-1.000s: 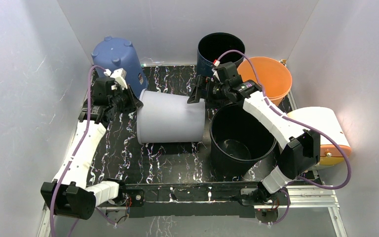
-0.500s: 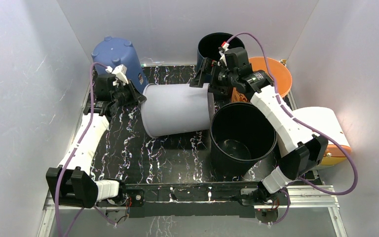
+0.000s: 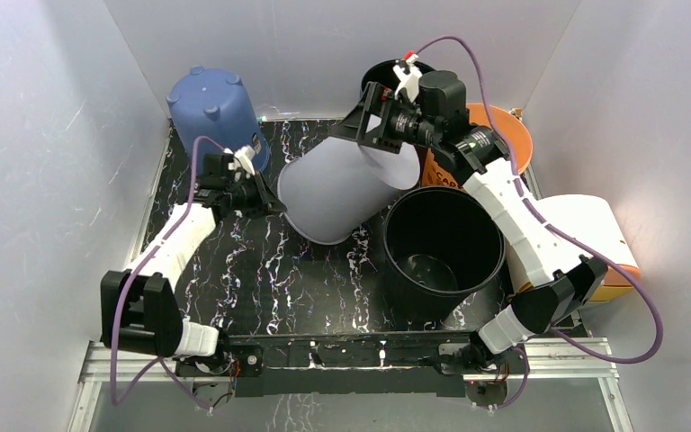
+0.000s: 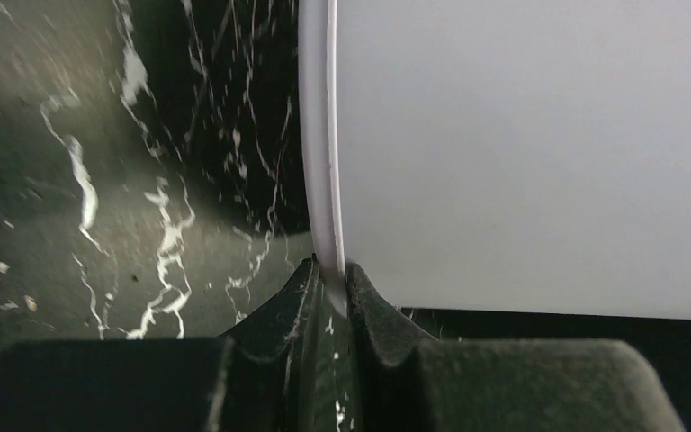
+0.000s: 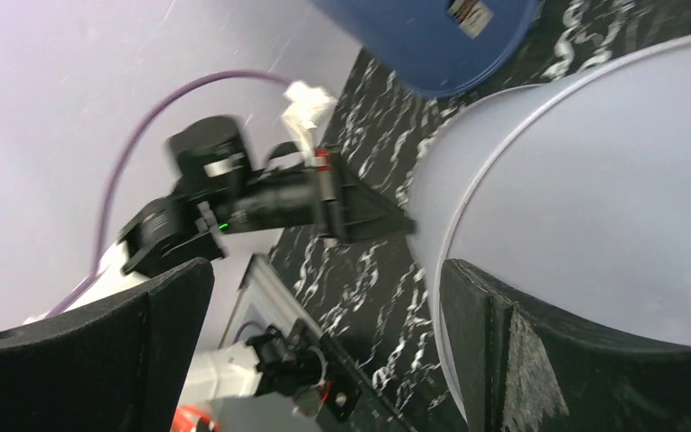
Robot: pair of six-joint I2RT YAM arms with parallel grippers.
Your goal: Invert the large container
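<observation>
The large container (image 3: 342,189) hangs tilted over the surface (image 3: 252,279) near its far edge. Its low mouth rim is pinched tight by the left fingers (image 4: 292,310), and its raised end sits by the wide-spread right fingers (image 5: 117,351). The rim should probably stay low as a pivot while the raised end is pushed over smoothly, clear of the black bucket (image 3: 436,247).

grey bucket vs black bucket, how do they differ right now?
Colour: grey bucket is pale, black bucket dark.
Pose: grey bucket is tilted, mouth down-left; black bucket stands upright, mouth up.
Grip: left gripper pinches the grey bucket's rim; nothing holds the black bucket.
Both are plain round buckets.
</observation>
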